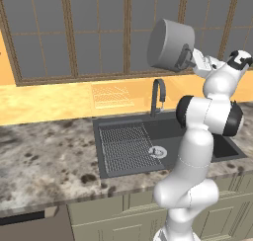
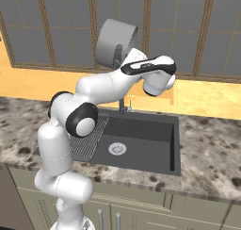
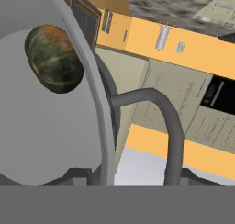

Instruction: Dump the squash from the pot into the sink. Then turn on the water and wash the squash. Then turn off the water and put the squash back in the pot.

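We see a kitchen with a wall of dark-framed windows (image 1: 74,32) behind a mottled stone counter (image 1: 44,156) and pale cabinets (image 1: 108,218) below; a dark grey sink (image 1: 197,124) is set into the counter, with a ribbed draining section at its left, a round silver drain (image 1: 157,151) in the basin and a curved tap (image 1: 157,94) at its far edge. The pot (image 1: 170,43) hangs high above the sink in front of the windows, tipped on its side so its flat base faces left and toward us and its mouth faces away; its straight grey walls run roughly level. Our claw (image 1: 187,58) is clamped on the pot's rim by a loop handle (image 3: 160,122); in the hand view the rim passes between the fingertips. The squash (image 3: 54,58) lies inside the pot against its floor, a dark olive oval streaked with orange and yellow.
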